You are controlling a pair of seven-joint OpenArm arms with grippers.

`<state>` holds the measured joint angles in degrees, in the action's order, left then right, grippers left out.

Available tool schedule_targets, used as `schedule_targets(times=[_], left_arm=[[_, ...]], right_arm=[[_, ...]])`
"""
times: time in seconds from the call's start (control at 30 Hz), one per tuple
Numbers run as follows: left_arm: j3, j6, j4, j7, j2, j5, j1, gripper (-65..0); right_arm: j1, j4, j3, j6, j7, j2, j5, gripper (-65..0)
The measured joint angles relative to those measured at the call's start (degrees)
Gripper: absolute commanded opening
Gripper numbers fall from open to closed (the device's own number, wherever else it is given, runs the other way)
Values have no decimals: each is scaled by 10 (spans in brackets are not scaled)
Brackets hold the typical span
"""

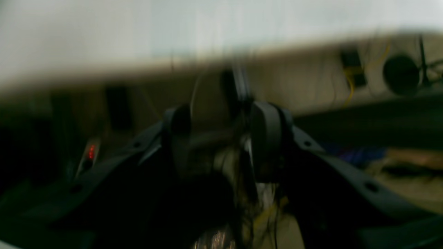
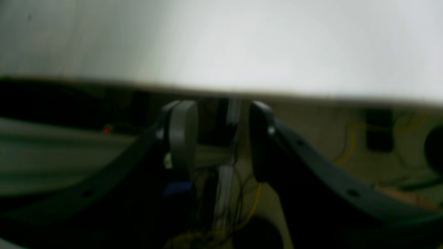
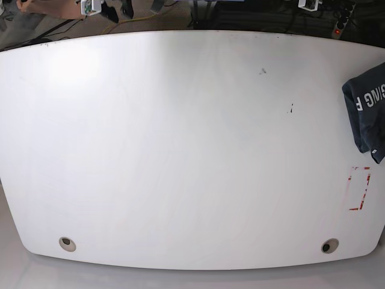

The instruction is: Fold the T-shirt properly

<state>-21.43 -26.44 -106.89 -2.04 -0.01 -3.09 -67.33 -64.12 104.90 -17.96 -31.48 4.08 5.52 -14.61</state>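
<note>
Base view only: navy T-shirt (image 3: 367,111) bunched at the right edge of the white table (image 3: 180,150), cut off by the frame, lettering partly legible. Wrist views, blurred: left gripper (image 1: 221,138) and right gripper (image 2: 218,138) each part-open, nothing between the fingers, table edge behind.

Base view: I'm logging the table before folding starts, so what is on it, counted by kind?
T-shirt: 1, dark blue, at the right edge, partly out of frame
Round holes in the table: 2
Red-marked rectangle: 1
Small dark specks: 2
Total: 6
</note>
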Motion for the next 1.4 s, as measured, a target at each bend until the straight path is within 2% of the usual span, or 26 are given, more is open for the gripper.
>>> schedule_targets(times=[0.13, 0.3, 0.4, 0.57, 0.7, 0.8, 0.9, 1.1, 1.27, 1.4], left_arm=[[-29, 10, 59, -5, -5, -2, 10, -393], [-27, 6, 177, -5, -5, -4, 59, -393], [-23, -2, 262, -2, -5, 1, 116, -393], [7, 16, 408, -7, -40, 4, 209, -393], [30, 11, 530, -12, -53, 2, 283, -393], [37, 43, 623, -14, -53, 11, 337, -393], [36, 82, 684, -13, -54, 52, 376, -393], [35, 84, 801, -18, -54, 79, 454, -393], [35, 82, 914, -13, -49, 82, 523, -393], [35, 89, 943, -20, -50, 78, 555, -393]], right_arm=[[-27, -24, 10, -4, 7, -14, -4, -412], [-7, -131, 60, -3, 4, -1, -2, -412], [36, -212, 83, 3, 0, 5, -2, -412], [130, -356, 87, 5, 6, 1, -1, -412], [196, -459, 88, 4, 7, 2, -1, -412], [247, -523, 87, 3, 12, 3, 49, -412], [302, -587, 84, 4, 8, 1, 118, -412], [390, -706, 84, 5, 13, 0, 165, -412], [441, -799, 85, 56, 13, 6, 178, -409], [468, -828, 86, 63, 12, 18, 177, -407]])
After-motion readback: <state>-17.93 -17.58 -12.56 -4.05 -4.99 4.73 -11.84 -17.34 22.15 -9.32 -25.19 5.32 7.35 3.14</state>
